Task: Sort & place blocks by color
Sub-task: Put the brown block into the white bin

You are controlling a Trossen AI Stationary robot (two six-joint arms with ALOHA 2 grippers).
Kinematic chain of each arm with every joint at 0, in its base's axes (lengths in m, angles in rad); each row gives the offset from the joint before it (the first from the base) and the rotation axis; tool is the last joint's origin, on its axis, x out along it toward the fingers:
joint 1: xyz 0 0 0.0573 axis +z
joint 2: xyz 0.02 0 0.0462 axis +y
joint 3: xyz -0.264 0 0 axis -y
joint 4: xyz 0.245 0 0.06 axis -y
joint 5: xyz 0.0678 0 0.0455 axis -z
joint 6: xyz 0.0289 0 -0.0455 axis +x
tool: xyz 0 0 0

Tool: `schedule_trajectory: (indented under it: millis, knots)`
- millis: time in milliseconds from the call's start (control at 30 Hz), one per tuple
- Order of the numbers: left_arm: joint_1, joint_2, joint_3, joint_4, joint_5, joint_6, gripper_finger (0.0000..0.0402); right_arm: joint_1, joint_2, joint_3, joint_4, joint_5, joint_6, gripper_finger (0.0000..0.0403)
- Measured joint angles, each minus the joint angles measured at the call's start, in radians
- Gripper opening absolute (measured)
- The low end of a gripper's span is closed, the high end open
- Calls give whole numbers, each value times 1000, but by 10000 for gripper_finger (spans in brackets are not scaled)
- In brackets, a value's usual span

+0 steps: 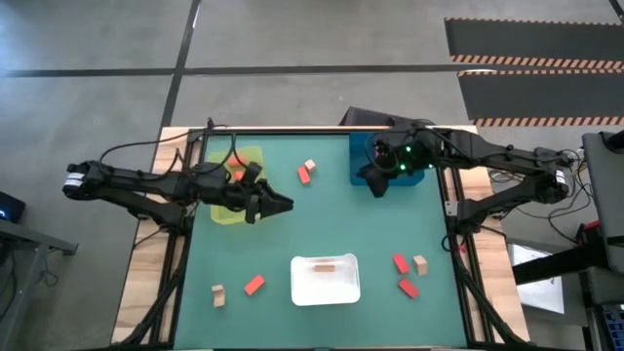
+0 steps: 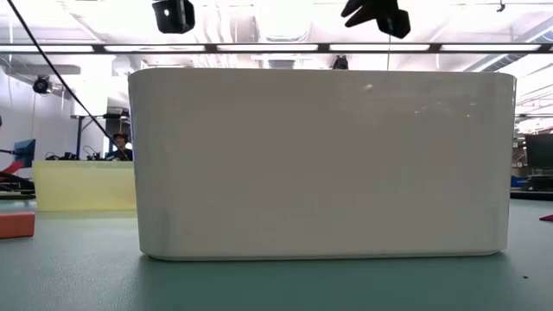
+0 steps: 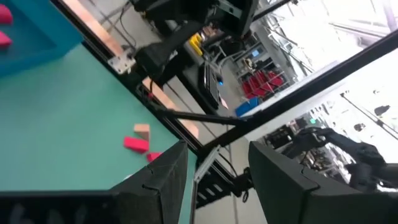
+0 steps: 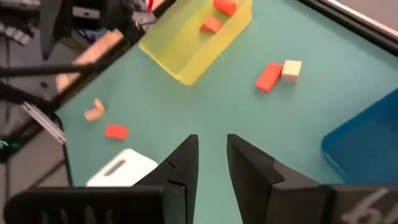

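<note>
Hovering empty: right gripper (image 4: 211,155) by blue tray (image 4: 367,146), fingers apart

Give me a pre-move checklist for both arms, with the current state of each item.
1. Left gripper empty: ok, fingers apart with nothing between them, to the right of the yellow-green tray.
2. Right gripper empty: ok, narrow gap, no block in it, beside the blue tray.
3. Loose blocks reachable: ok, an orange-red block and a tan block lie together mid-table.
4. Yellow-green tray contents: ok, only orange-red blocks show in it.
5. White tray contents: ok, one tan block.
6. Blue tray contents: cannot tell from above, the right arm covers it.
</note>
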Motion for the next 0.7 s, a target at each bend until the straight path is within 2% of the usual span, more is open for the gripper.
schedule_trajectory:
  millis: [267, 700]
  knots:
    - [-9, 31, 0, 0, 0, -75, 155, 15, -27, -1, 6, 90, -75, 68]
    - [-9, 66, 0, -1, 0, -111, 155, 15, -25, -1, 6, 91, -128, 67]
